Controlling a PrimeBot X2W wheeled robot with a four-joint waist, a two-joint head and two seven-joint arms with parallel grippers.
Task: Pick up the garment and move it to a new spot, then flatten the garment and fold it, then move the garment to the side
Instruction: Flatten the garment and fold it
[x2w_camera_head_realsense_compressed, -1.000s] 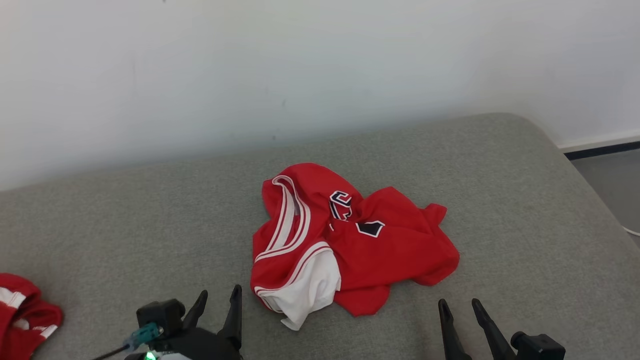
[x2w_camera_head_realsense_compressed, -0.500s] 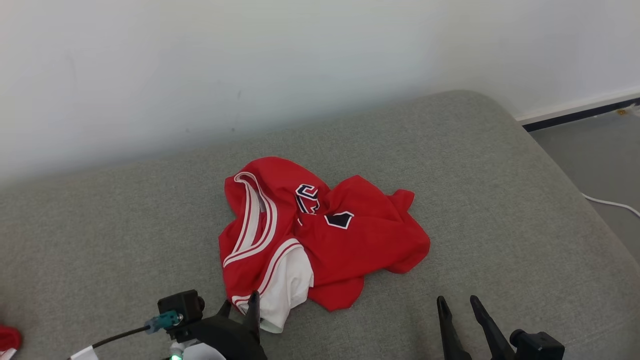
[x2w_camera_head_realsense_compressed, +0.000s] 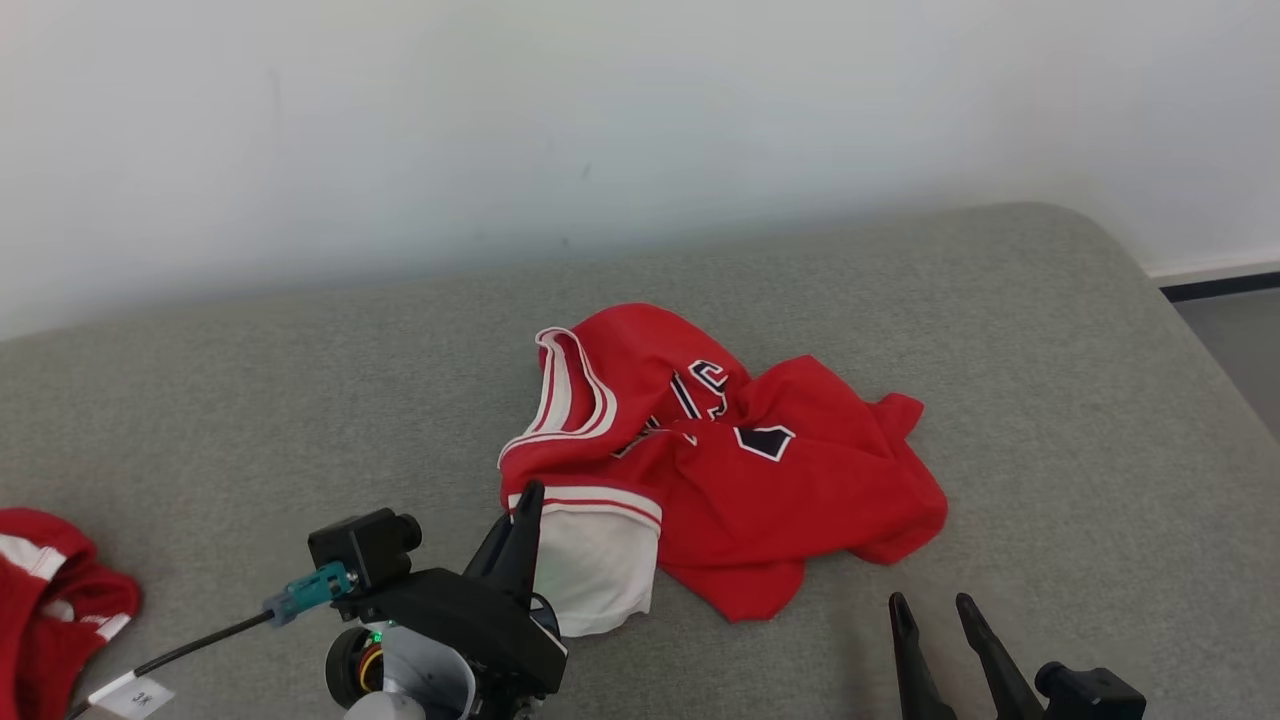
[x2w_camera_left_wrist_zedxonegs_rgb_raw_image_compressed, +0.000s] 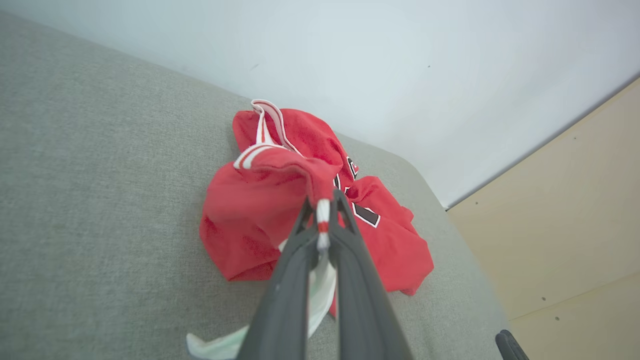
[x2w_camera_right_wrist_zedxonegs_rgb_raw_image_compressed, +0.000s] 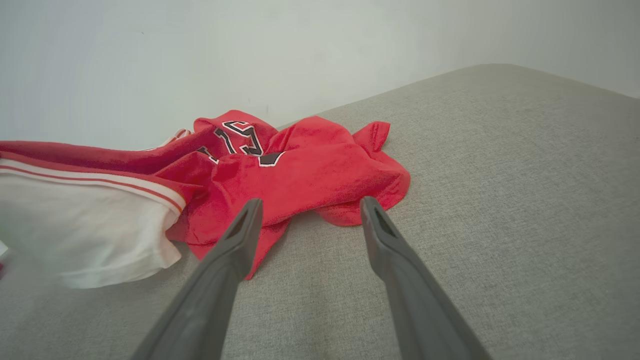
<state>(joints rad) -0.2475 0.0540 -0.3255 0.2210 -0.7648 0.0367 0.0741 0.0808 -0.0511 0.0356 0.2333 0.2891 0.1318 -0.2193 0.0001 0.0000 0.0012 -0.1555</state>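
The left end effector (x2w_camera_head_realsense_compressed: 530, 492) has long dark fingers (x2w_camera_left_wrist_zedxonegs_rgb_raw_image_compressed: 287, 295) on a black body, with a black box camera (x2w_camera_head_realsense_compressed: 362, 545), a teal connector (x2w_camera_head_realsense_compressed: 305, 588) and a black cable (x2w_camera_head_realsense_compressed: 190, 652) carrying a white label (x2w_camera_head_realsense_compressed: 135, 697). The right end effector (x2w_camera_head_realsense_compressed: 930, 602) has two dark tapering fingers and a black block (x2w_camera_head_realsense_compressed: 1092, 692) behind them.

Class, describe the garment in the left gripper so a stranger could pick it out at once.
On the wide grey cushion below the pale wall, find the crumpled red jersey near its middle. It shows dark lettering and a white panel, its striped edge pinched by the left gripper; the other red garment lies apart at the left edge.
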